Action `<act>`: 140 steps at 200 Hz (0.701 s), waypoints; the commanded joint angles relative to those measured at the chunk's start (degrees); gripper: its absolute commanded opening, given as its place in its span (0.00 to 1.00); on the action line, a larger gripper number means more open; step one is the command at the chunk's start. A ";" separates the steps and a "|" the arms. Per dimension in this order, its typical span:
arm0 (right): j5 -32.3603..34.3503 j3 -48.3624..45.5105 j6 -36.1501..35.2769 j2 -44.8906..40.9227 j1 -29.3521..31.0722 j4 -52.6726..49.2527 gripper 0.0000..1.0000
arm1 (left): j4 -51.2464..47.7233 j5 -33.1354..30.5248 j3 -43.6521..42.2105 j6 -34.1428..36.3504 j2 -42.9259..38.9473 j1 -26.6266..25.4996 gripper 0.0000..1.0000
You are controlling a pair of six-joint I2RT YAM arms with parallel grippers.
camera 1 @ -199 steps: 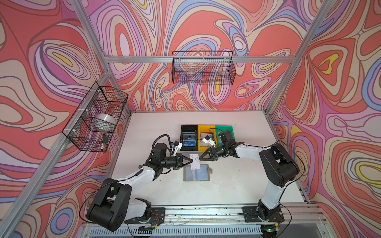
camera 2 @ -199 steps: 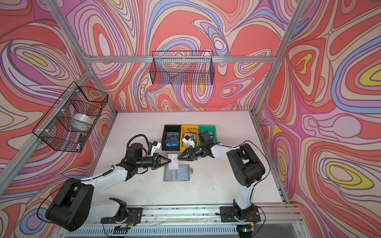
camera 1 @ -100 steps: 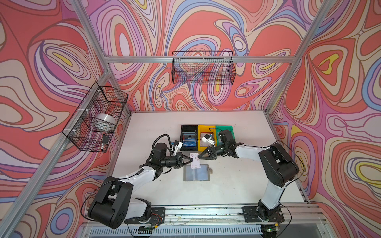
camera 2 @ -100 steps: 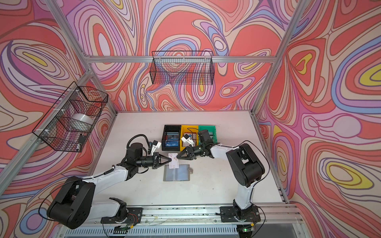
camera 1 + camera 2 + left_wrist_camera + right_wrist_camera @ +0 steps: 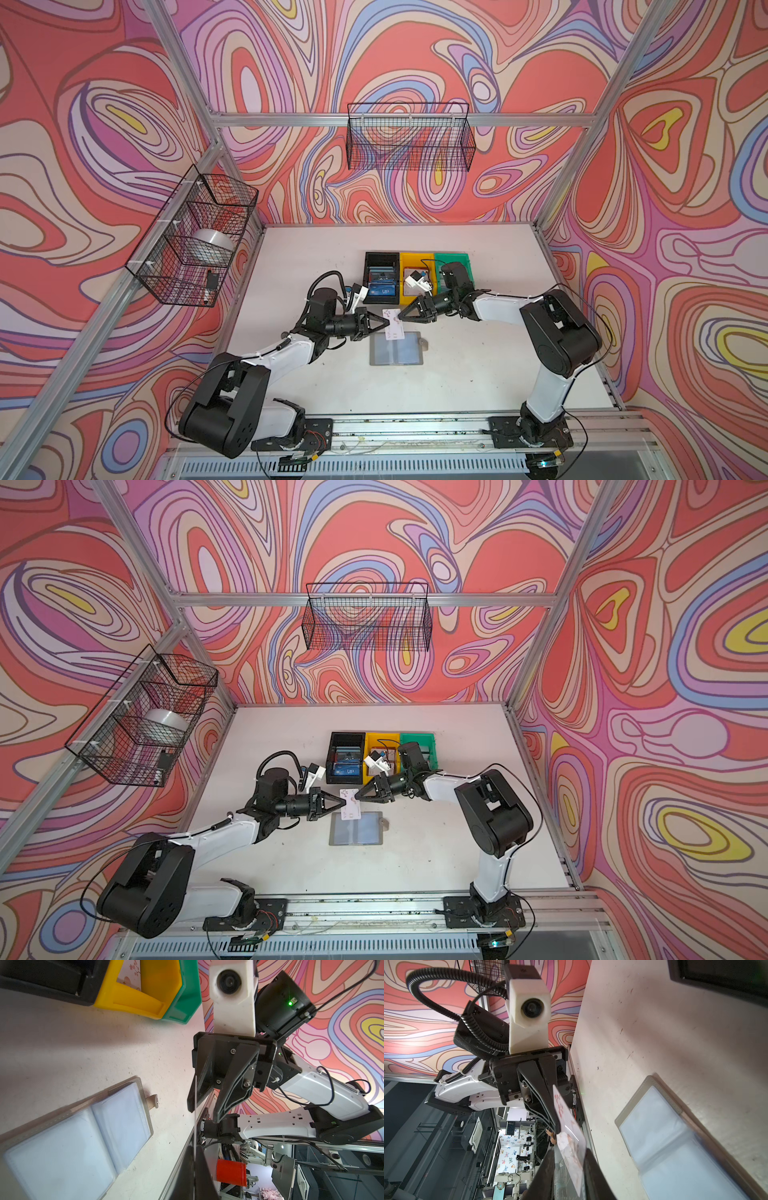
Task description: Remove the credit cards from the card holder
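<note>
A white credit card (image 5: 397,332) with red marks hangs in the air above the middle of the card holder's far edge. My left gripper (image 5: 387,322) is shut on its left end; in the left wrist view the card (image 5: 195,1115) shows edge-on. My right gripper (image 5: 400,318) comes in from the right, open, and its fingers straddle the card's (image 5: 569,1130) other end with a gap on both sides. The grey card holder (image 5: 356,833) lies spread open on the table, and its clear sleeves (image 5: 675,1142) look empty.
Behind the grippers a black bin (image 5: 380,259), a yellow bin (image 5: 411,259) and a green bin (image 5: 455,257) stand in a row. The black one holds blue VIP cards (image 5: 382,289). Wire baskets (image 5: 409,139) hang on the back and left walls.
My right gripper has moved only a little, and its fingers still stand on either side of the card. The left gripper has held the card still.
</note>
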 commanded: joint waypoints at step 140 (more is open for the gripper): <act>-1.48 -1.26 4.06 0.92 1.55 5.88 0.03 | 1.16 -0.10 0.94 0.24 0.93 -0.17 0.14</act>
